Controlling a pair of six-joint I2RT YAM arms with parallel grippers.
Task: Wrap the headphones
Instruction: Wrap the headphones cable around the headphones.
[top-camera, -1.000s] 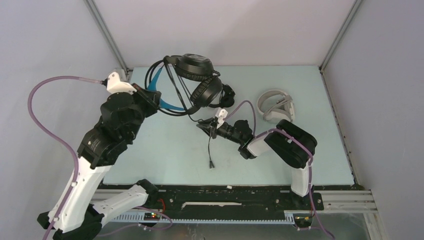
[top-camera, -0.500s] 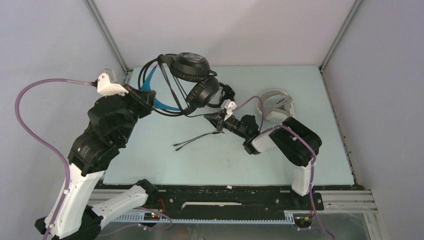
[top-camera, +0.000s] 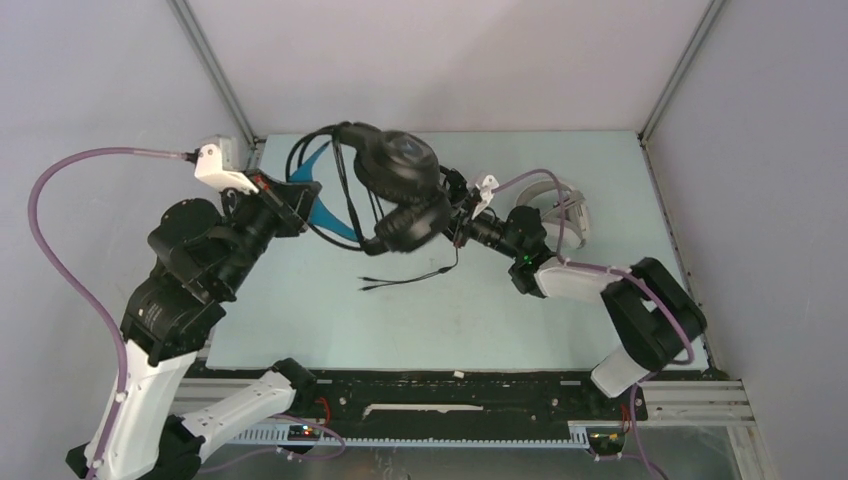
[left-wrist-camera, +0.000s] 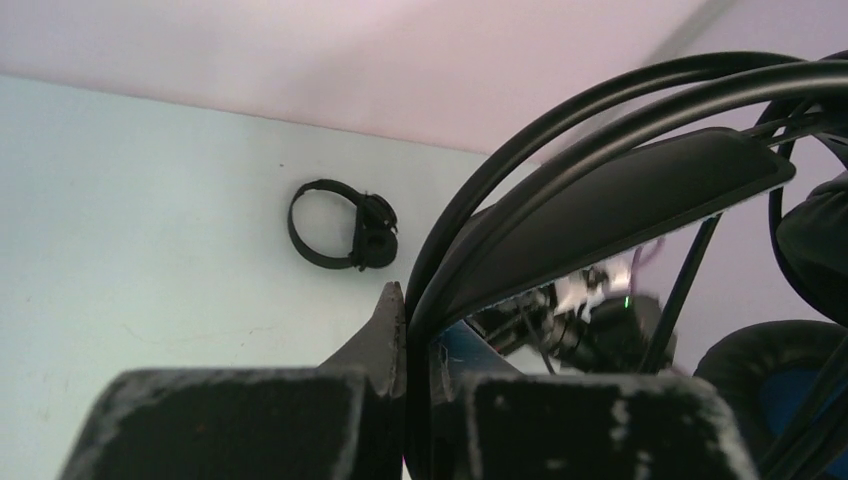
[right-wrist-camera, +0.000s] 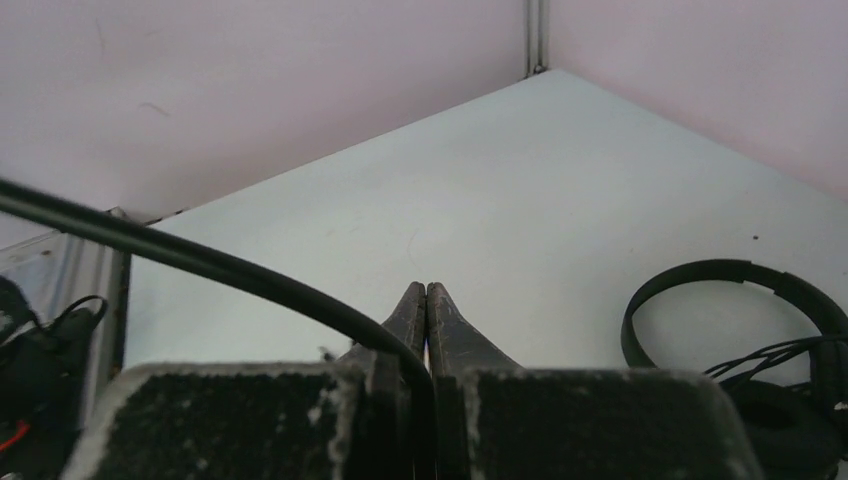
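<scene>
The bulky black headset with a blue-lined band (top-camera: 400, 160) hangs above the pale table (top-camera: 300, 320), pinched by the left gripper (top-camera: 297, 196). The right gripper (right-wrist-camera: 427, 300) is clamped on its black cable (right-wrist-camera: 200, 258), whose tail dangles. Wrapping looks barely begun, with the white headset (top-camera: 576, 213) and the slim black headset (left-wrist-camera: 372, 235) untouched.

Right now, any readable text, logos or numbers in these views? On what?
No text can be read in any view.
Bulky black headphones: no legible brand; any marking on the ear cups is too blurred to read.
White headset: no print visible.
Slim black headset: too small to show any marking.
Table: no labels or signs.
</scene>
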